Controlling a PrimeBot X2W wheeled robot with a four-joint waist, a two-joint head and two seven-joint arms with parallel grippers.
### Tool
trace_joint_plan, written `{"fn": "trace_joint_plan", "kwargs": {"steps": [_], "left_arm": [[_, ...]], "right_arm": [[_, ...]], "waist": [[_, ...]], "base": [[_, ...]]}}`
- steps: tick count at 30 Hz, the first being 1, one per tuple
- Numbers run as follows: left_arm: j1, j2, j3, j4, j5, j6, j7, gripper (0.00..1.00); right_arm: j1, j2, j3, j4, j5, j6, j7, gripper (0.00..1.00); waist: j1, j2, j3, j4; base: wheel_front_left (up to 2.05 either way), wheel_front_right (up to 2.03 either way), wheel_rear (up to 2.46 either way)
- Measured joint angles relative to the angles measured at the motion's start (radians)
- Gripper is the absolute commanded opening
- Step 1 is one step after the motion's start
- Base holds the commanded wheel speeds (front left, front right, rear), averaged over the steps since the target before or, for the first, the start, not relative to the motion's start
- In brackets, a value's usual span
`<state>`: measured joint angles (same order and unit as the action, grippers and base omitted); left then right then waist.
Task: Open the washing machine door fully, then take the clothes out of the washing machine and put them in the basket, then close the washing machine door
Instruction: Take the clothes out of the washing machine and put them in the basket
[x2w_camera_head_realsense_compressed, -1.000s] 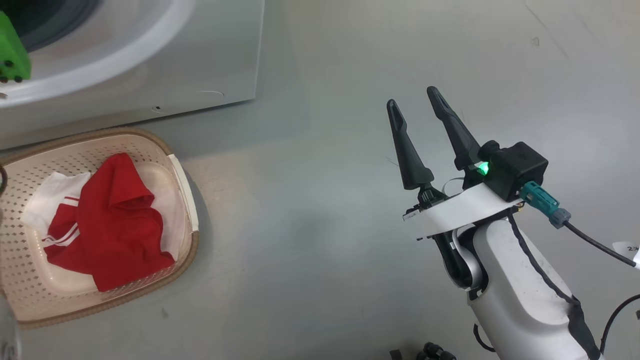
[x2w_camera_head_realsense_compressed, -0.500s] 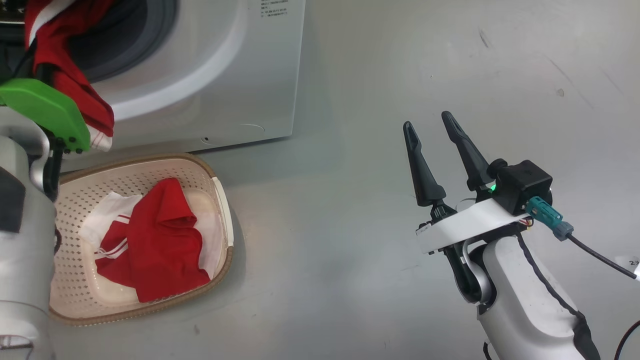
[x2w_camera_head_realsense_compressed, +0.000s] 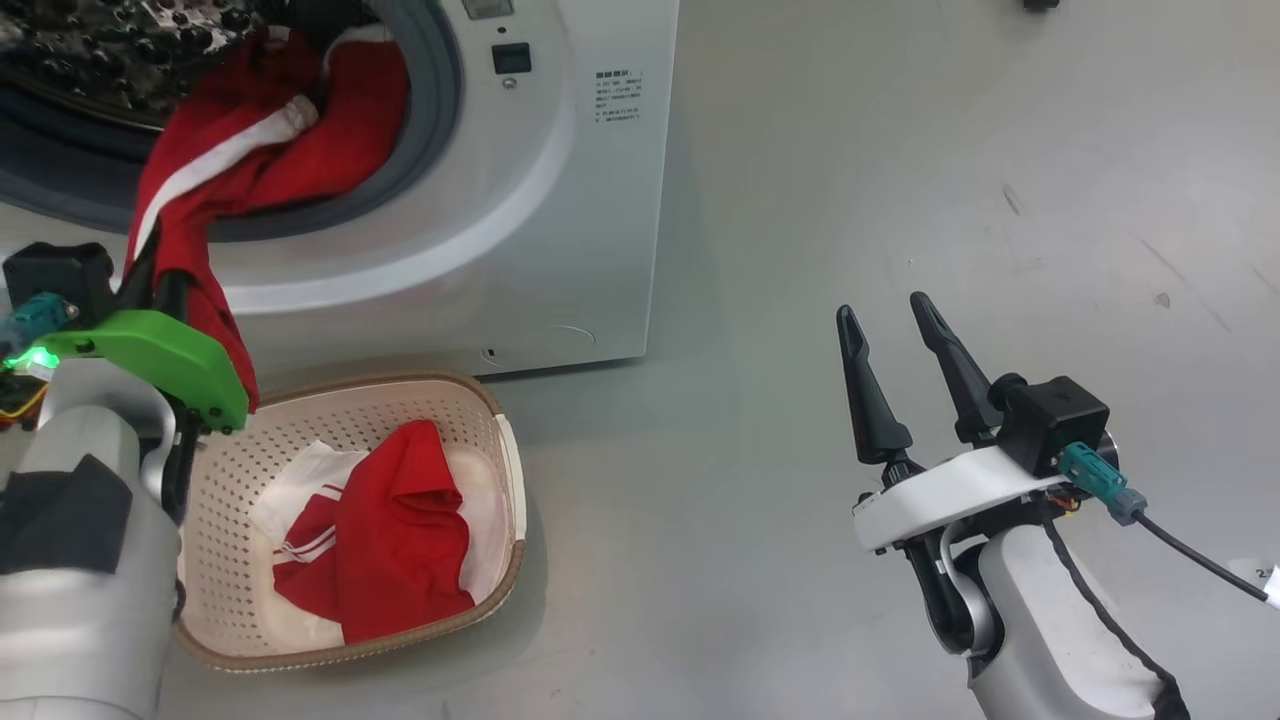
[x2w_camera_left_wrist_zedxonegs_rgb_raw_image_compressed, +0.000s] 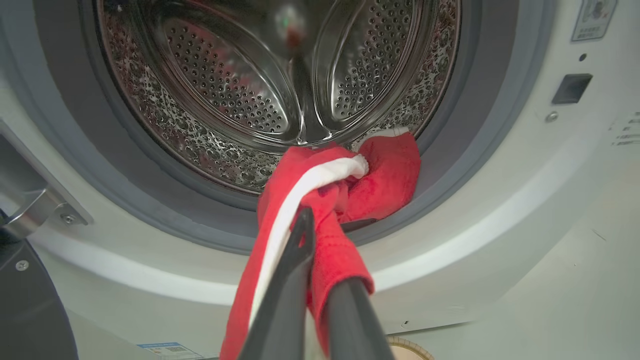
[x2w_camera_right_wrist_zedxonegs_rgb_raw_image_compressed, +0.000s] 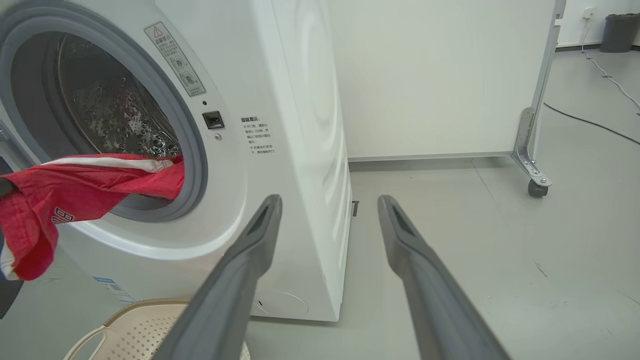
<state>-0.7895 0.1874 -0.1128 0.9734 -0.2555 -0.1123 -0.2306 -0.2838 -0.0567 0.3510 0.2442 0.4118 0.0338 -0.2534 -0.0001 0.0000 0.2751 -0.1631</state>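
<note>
One red shirt (x2w_camera_head_realsense_compressed: 400, 540) lies in the basket (x2w_camera_head_realsense_compressed: 505, 560), down on the floor just in front of the washing machine (x2w_camera_head_realsense_compressed: 560, 230). Off to the side, the right gripper (x2w_camera_head_realsense_compressed: 884, 310) hangs over bare floor. Its two fingers are spread apart with nothing in them.

Higher up, beside the basket, the left gripper (x2w_camera_left_wrist_zedxonegs_rgb_raw_image_compressed: 315, 235) has its fingers pressed together on a second shirt (x2w_camera_left_wrist_zedxonegs_rgb_raw_image_compressed: 345, 260), red with a white stripe. One end of that shirt droops down past the fingers. The other end lies over the grey ring (x2w_camera_left_wrist_zedxonegs_rgb_raw_image_compressed: 465, 130) of the round hole, with a bit of it inside the shiny drum (x2w_camera_left_wrist_zedxonegs_rgb_raw_image_compressed: 240, 75).

The job now, I think, is to get this shirt all the way out. Pull back slow and straight, so it slides over the ring and does not catch. Hold the pinch tight, since the cloth is soft and could slip. Lift high enough for the droopy end to clear the basket's rim. Then let go over the middle, on top of the first shirt.
</note>
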Motion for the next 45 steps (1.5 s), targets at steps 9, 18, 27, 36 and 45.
{"fn": "trace_joint_plan", "kwargs": {"steps": [9,18,27,36,45], "left_arm": [[0.105,-0.040,-0.015,-0.040,-0.005,-0.007,-0.010,0.00],[0.194,-0.049,-0.014,-0.111,-0.008,-0.008,-0.019,0.00],[0.249,-0.053,0.014,-0.254,-0.023,-0.008,-0.019,0.00],[0.299,-0.071,0.056,-0.547,-0.026,-0.008,-0.021,0.00],[0.341,-0.081,0.048,-0.638,-0.026,-0.008,-0.021,0.00]], "right_arm": [[0.046,-0.002,-0.028,0.007,0.000,0.001,0.000,1.00],[0.080,-0.002,-0.040,0.010,0.000,0.009,0.000,1.00],[0.090,-0.002,-0.035,0.009,0.000,0.018,0.000,1.00],[0.107,-0.001,-0.040,0.005,0.000,0.026,0.000,1.00],[0.107,-0.001,-0.040,0.001,-0.001,0.026,0.000,1.00]], "waist": [[0.0000,0.0000,-0.083,0.042],[0.0000,0.0000,-0.148,0.077],[0.0000,0.0000,-0.172,0.098],[0.0000,0.0000,-0.165,0.101],[0.0000,0.0000,-0.158,0.098]], "base": [[0.00,0.00,0.00],[0.00,0.00,0.00],[0.00,0.00,0.00],[0.00,0.00,0.00],[0.00,0.00,0.00]]}}
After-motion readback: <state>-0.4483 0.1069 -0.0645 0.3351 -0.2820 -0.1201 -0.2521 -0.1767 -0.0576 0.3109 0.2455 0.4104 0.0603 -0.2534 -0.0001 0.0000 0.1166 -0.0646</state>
